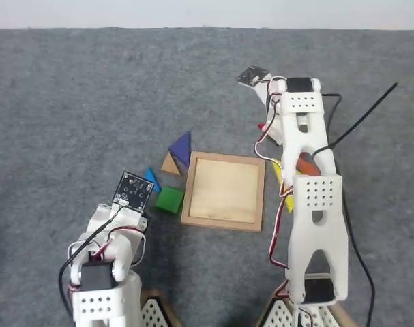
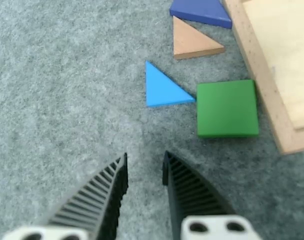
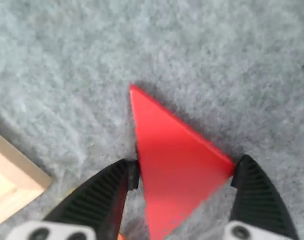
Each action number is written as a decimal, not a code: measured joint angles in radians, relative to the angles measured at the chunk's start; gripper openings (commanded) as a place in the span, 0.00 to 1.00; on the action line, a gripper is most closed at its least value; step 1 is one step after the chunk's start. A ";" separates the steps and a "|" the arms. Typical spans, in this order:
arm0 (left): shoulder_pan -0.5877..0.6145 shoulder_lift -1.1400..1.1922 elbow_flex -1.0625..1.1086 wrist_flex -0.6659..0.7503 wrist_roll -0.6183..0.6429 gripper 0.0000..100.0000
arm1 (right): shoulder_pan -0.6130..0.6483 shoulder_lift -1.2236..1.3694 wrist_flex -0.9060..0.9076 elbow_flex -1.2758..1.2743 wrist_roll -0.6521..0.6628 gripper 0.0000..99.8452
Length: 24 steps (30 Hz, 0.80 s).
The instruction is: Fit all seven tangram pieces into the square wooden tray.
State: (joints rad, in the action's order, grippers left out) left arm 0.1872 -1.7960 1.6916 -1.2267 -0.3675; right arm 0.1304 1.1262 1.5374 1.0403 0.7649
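Note:
The square wooden tray (image 1: 188, 204) lies mid-table with nothing in it. Left of it sit a green square (image 1: 170, 199), a light blue triangle (image 1: 151, 178), a tan triangle (image 1: 169, 165) and a dark blue triangle (image 1: 181, 148). My left gripper (image 2: 144, 160) hovers open over bare carpet, short of the light blue triangle (image 2: 161, 90) and the green square (image 2: 227, 107). Beyond the tray's far right corner, my right gripper (image 3: 186, 170) is shut on a red triangle (image 3: 162, 130) that lies flat on the carpet, one finger against each side. The arm hides most of the red triangle (image 1: 261, 127) from above.
A yellow piece (image 1: 278, 174) and an orange piece (image 1: 305, 165) lie right of the tray, partly under the right arm. The tray's corner (image 3: 11, 185) is close to the right gripper. Grey carpet stretches open to the far left and back.

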 measured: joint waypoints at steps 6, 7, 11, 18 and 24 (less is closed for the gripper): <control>0.000 0.000 0.000 0.000 0.000 0.11 | 0.000 0.000 0.000 0.011 -0.002 0.18; 0.000 0.000 0.000 0.000 0.000 0.11 | 0.000 0.000 0.000 0.011 -0.002 0.18; 0.000 0.000 0.000 0.000 0.000 0.11 | -0.002 -0.005 0.000 0.008 -0.032 0.18; 0.000 0.000 0.000 0.000 0.000 0.11 | 0.002 -0.054 0.000 -0.008 -0.095 0.18; 0.000 0.000 0.000 0.000 0.000 0.11 | 0.029 -0.176 0.071 -0.009 -0.117 0.18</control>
State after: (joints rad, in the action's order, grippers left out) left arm 0.1872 -1.7960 1.6916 -1.2267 -0.3675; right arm 0.1596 0.9498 1.6080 1.0311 0.6483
